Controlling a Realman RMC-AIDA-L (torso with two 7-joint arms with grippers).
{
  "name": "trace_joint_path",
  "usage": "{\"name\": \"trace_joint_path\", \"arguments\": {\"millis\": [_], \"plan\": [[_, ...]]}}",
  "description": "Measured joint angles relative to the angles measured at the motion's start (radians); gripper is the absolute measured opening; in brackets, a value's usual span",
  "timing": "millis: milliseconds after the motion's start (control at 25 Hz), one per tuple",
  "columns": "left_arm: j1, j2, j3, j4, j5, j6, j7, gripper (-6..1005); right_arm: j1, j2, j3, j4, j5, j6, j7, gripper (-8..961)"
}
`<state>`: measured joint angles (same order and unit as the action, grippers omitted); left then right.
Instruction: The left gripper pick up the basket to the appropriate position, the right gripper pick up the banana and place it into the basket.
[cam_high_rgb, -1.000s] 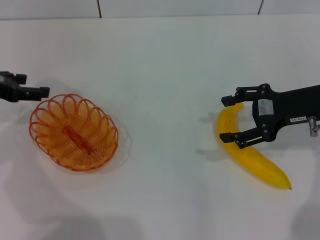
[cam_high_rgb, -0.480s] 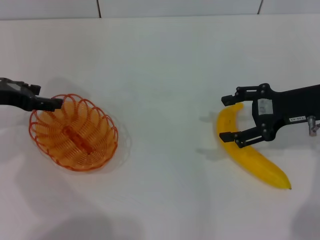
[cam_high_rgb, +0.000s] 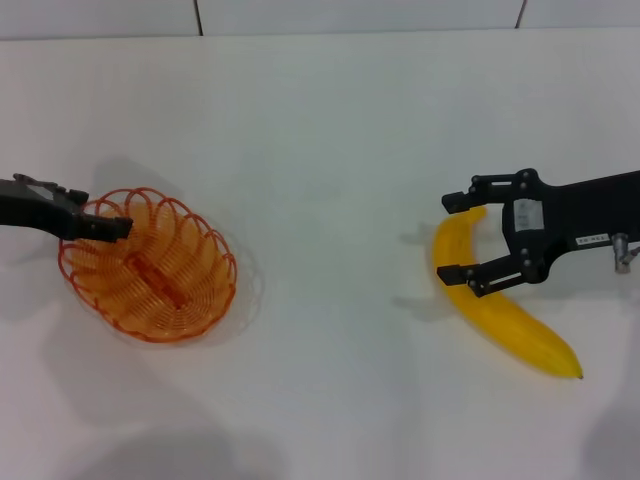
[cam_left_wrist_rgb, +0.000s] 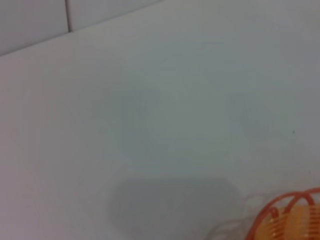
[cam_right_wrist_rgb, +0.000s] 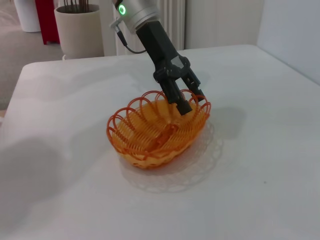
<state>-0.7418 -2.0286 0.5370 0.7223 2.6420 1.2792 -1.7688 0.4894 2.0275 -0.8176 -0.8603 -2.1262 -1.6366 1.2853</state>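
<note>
Lowered onto the basket (cam_high_rgb: 147, 264) rim, left gripper (cam_high_rgb: 112, 226) has its fingers straddling it, while right gripper (cam_high_rgb: 458, 238) fingers spread above the banana (cam_high_rgb: 500, 312).

Basket (cam_left_wrist_rgb: 287, 217) cut off at left wrist view's edge.

Over the last second I've watched the left gripper (cam_high_rgb: 112, 227) travel from outside the basket (cam_high_rgb: 147, 264), off its 10 o'clock edge, toward 3 o'clock and slightly down. Its fingertips now sit over the looped rim at the basket's 10 o'clock side, one finger (cam_right_wrist_rgb: 183, 106) dipping inside the rim in the right wrist view. Its shadow on the table (cam_high_rgb: 330, 130) has shifted with it.
</note>
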Motion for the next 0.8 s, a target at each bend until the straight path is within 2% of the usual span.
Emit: {"name": "trace_joint_path", "arguments": {"millis": [480, 800], "plan": [[0.000, -0.001, 0.022, -0.012, 0.005, -0.019, -0.014, 843, 0.003, 0.001, 0.000, 0.027, -0.003, 0.036, -0.006, 904], [0.001, -0.001, 0.023, -0.012, 0.006, -0.027, -0.020, 770, 0.003, 0.001, 0.000, 0.027, -0.003, 0.033, -0.002, 905]]}}
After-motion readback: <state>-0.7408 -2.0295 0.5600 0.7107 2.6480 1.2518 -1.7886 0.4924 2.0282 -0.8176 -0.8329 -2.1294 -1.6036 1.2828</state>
